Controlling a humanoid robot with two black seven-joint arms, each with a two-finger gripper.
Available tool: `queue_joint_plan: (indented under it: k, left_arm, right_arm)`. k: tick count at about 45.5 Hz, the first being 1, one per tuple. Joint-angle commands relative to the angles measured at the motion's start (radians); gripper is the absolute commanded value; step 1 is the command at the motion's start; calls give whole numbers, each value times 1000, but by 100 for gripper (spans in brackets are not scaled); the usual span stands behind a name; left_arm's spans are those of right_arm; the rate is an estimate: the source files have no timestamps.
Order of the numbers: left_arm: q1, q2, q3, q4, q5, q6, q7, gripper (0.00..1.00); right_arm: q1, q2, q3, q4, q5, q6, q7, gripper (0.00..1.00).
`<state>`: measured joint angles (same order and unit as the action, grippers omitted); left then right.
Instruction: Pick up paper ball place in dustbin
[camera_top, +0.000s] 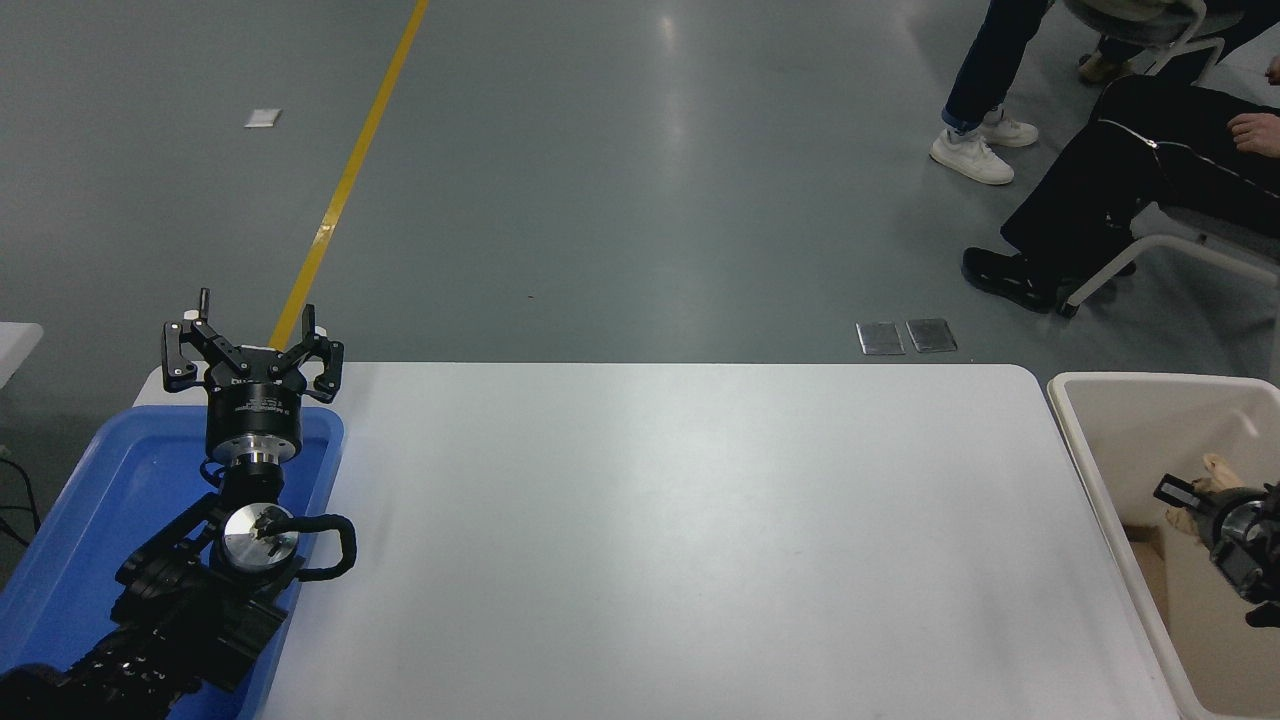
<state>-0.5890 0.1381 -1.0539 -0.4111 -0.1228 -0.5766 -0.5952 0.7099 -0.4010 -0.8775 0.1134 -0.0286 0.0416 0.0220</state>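
Note:
The paper ball (1213, 472), a tan crumpled wad, sits in my right gripper (1190, 497), which is opening. The right arm comes in from the right edge. Gripper and ball are low over the dustbin (1102, 500), a cream-white bin standing off the table's right end. Only the gripper's tip and wrist show; the rest is cut off by the picture's edge. My left gripper (252, 348) is open and empty, parked at the lower left over the blue tray.
A shallow blue tray (120, 470) lies at the table's left end under the left arm. The white table (650, 520) spans the middle. A seated person's legs (1100, 190) and another person's feet are on the floor at the far right.

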Motion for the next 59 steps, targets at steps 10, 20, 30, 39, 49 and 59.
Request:
queue_joint_plan:
  k: [10, 20, 30, 39, 49, 59]
  left_arm:
    - [0, 0, 0, 0, 0, 0, 0, 99]
    - [0, 0, 0, 0, 0, 0, 0, 99]
    - [0, 0, 0, 0, 0, 0, 0, 99]
    - [0, 0, 0, 0, 0, -2, 0, 99]
    - [0, 0, 2, 0, 0, -2, 0, 99]
    - [0, 0, 2, 0, 0, -2, 0, 99]
  right_arm:
    - [-4, 2, 15, -26, 1, 3, 3, 100]
    - [14, 5, 15, -14, -1, 14, 6, 100]
    - [258, -102, 11, 264, -1, 18, 7, 100]
    - [517, -142, -79, 537, -11, 18, 4, 100]
    - [813, -98, -265, 883, -14, 18, 7, 100]
    - [1075, 4, -296, 1247, -14, 18, 7, 100]
